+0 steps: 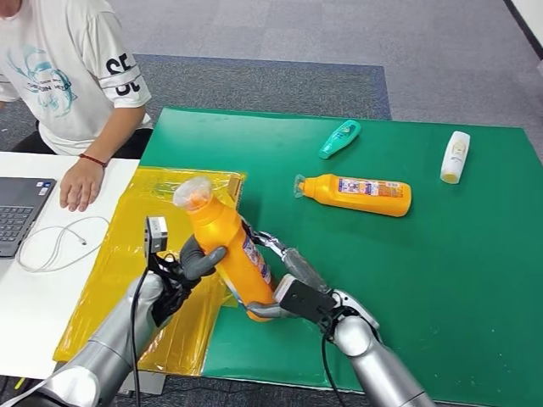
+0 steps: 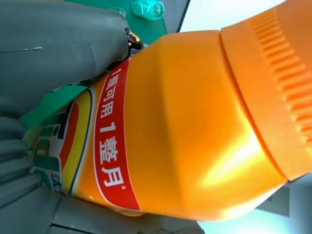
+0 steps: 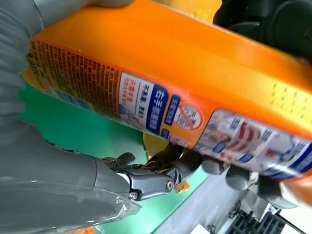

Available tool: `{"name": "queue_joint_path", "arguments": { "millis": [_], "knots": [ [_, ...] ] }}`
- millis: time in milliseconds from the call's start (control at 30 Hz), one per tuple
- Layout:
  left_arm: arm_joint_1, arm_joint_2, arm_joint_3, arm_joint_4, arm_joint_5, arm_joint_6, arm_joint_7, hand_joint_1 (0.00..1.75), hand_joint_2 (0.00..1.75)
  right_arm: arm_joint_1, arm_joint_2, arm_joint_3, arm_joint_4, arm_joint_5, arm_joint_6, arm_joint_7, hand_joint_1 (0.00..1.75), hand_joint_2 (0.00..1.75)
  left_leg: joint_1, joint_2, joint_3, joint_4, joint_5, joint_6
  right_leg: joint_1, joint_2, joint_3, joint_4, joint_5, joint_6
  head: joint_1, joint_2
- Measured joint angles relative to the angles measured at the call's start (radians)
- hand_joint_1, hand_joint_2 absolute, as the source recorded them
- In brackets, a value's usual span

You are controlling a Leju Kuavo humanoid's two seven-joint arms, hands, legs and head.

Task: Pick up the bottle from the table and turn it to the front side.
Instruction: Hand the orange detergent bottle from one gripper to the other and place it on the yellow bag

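A green mat (image 1: 384,280) covers the table, with a yellow plastic sheet (image 1: 121,280) beside it and grey carpet behind. The robot's left hand holds one big orange bottle (image 1: 227,250) up off the table. The bottle leans, with its cap up and toward the person.

The left hand (image 1: 182,271) wraps around the side of the bottle, and its thick thumb presses on the orange body. The right hand (image 1: 282,284) is letting go of the bottom part, with its fingers open against the bottle.

Another orange bottle (image 1: 355,195) lies flat on the mat, well apart. A teal bottle (image 1: 339,138) and a white bottle (image 1: 455,157) lie farther back. A person's hand (image 1: 80,182) rests on the white table (image 1: 32,314) near a laptop (image 1: 19,212).
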Motion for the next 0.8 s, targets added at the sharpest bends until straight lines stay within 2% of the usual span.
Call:
{"name": "queue_joint_path", "arguments": {
  "millis": [333,567,800],
  "knots": [
    [0.017,0.003,0.000,-0.049,-0.053,0.033,-0.004,1.75,0.00,0.001,0.011,-0.053,0.035,-0.102,0.046,0.003,0.00,1.75,0.000,0.000,0.000,0.000,0.000,0.000,0.000,0.000,0.000,0.000,0.000,0.000,0.000,0.000],
    [0.031,0.005,-0.002,-0.075,-0.089,0.056,-0.014,1.75,0.00,-0.005,0.013,-0.159,0.044,-0.275,0.120,-0.031,0.00,1.75,0.000,0.000,0.000,0.000,0.000,0.000,0.000,0.000,0.000,0.000,0.000,0.000,0.000,0.000],
    [0.056,0.007,-0.011,-0.089,-0.093,0.058,-0.019,1.75,0.00,-0.009,0.013,-0.253,0.015,-0.333,0.151,-0.026,0.00,1.75,0.000,0.000,0.000,0.000,0.000,0.000,0.000,0.000,0.000,0.000,0.000,0.000,0.000,0.000]
  ]
}}
